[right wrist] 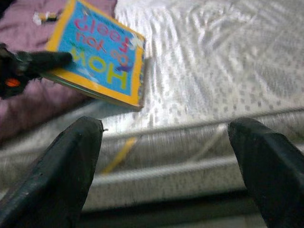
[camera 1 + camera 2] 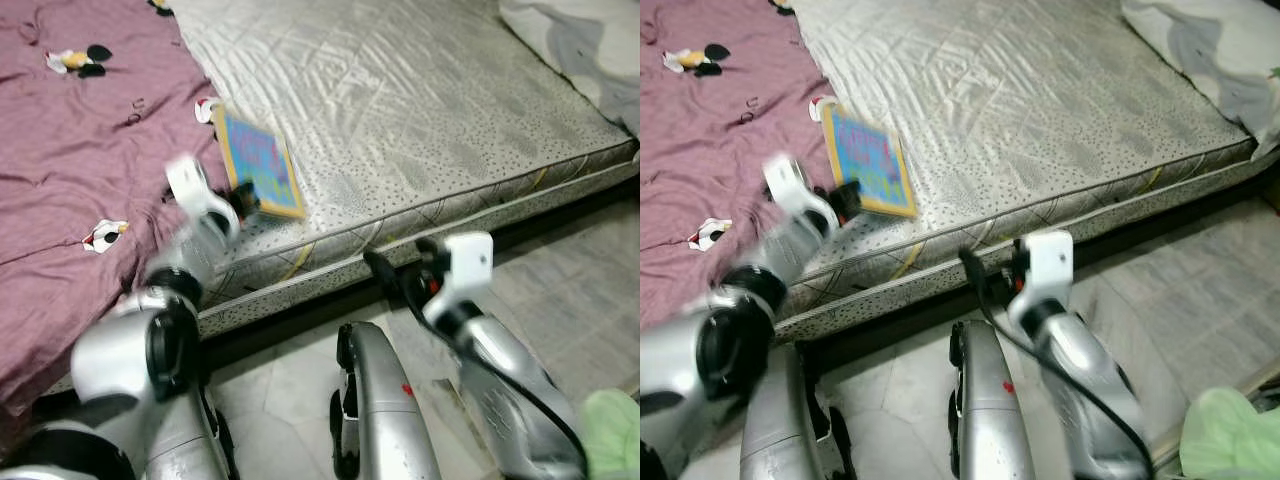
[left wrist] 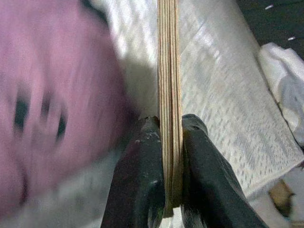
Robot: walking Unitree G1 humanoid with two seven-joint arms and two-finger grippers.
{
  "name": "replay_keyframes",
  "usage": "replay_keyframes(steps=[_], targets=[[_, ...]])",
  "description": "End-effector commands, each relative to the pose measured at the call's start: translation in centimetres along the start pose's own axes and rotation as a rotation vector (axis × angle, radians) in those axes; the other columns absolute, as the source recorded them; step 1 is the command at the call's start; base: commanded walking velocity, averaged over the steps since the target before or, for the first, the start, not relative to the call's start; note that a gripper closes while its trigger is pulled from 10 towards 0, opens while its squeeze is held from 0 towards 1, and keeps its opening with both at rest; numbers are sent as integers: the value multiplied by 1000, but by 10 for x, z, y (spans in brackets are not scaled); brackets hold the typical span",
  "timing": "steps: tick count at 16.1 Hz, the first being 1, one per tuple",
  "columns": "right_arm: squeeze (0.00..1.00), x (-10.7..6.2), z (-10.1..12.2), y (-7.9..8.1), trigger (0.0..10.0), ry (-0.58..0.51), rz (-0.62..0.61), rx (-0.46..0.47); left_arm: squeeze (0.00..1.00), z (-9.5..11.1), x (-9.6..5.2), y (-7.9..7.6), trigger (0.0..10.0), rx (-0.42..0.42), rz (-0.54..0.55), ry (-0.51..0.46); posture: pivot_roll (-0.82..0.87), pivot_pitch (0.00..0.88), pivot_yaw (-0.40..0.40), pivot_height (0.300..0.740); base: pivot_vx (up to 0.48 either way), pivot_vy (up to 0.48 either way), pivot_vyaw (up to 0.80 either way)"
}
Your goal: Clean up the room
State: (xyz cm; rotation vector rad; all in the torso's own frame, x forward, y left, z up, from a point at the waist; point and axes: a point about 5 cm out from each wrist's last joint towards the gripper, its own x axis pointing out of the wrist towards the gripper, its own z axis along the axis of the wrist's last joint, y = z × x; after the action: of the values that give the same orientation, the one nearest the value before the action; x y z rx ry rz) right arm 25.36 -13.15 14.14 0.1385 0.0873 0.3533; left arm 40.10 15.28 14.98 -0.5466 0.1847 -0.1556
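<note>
Left wrist view is showing my left gripper (image 3: 172, 156) pinching the book (image 3: 169, 95) edge-on, both fingers (image 3: 142, 175) pressing flat against its covers. I am holding that book (image 2: 258, 163) at its lower corner, over the mattress (image 2: 420, 110) just beside the purple blanket (image 2: 70, 180); whether it is resting on the mattress or lifting off, I cannot tell. My right gripper (image 1: 171, 156) is hanging spread wide and empty near the mattress edge, its camera looking at the book (image 1: 97, 61). I am judging this as the pickup step of the tidying. Next I am needing to lift the book off the bed and carry it to a proper place. I am seeing no box or shelf; a green bag-like thing (image 2: 612, 430) is lying on the floor (image 2: 560, 280), contents hidden.
</note>
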Motion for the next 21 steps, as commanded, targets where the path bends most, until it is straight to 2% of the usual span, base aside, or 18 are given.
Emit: replay_keyframes(steps=[1, 3, 4, 5, 6, 8, 10, 11, 13, 14, 15, 17, 21], targets=[[0, 4, 1, -3, 10000, -20, -22, -14, 0, 32, 4, -16, 0, 92, -84, -105, -132, 0, -64, 534, 0, 0, 0], [0, 15, 1, -4, 10000, -47, -38, -10, 0, 60, 3, -25, 0, 210, -138, -200, -92, 0, -61, 534, 0, 0, 0], [0, 23, -1, -3, 10000, -67, -52, -12, 0, 81, -2, -24, 0, 324, -160, -291, -63, 0, -55, 534, 0, 0, 0], [0, 25, -2, -3, 10000, -69, -53, -12, 0, 83, -3, -23, 0, 342, -160, -301, -51, 0, -48, 534, 0, 0, 0], [0, 30, -3, -3, 10000, -95, -76, -8, 0, 86, -14, -7, 0, 415, -136, -345, -29, 0, -32, 534, 0, 0, 0], [0, 35, -3, -4, 10000, -117, -98, -5, 0, 82, -34, 14, 0, 558, -98, -387, -12, 0, -7, 534, 0, 0, 0], [0, 39, -1, -5, 10000, -138, -115, -4, 0, 71, -61, 34, 0, 582, -11, -408, 8, 0, -15, 534, 0, 0, 0], [0, 41, 0, -6, 10000, -152, -118, 1, 0, 65, -74, 37, 0, 615, 19, -415, 25, 0, -29, 534, 0, 0, 0], [0, 44, -1, -10, 10000, -158, -141, 7, 0, 57, -91, 39, 0, 631, 93, -432, 50, 0, -49, 553, 0, 0, 0], [0, 48, -1, -11, 10000, -167, -139, 14, 0, 48, -99, 38, 10000, 656, 111, -408, 57, 0, -54, 568, 0, 0, 0], [0, 49, 0, -10, 10000, -170, -138, 14, 0, 46, -100, 37, 10000, 654, 110, -408, 57, 0, -54, 573, 0, 0, 0], [0, 54, 5, -11, 10000, -194, -138, 10, 0, 27, -109, 26, 10000, 634, 98, -366, 56, 0, -52, 603, 0, 0, 0], [0, 56, 9, -15, 10000, -211, -150, 5, 0, 11, -105, 11, 10000, 601, 71, -335, 38, 0, -48, 653, 0, 0, 0]])
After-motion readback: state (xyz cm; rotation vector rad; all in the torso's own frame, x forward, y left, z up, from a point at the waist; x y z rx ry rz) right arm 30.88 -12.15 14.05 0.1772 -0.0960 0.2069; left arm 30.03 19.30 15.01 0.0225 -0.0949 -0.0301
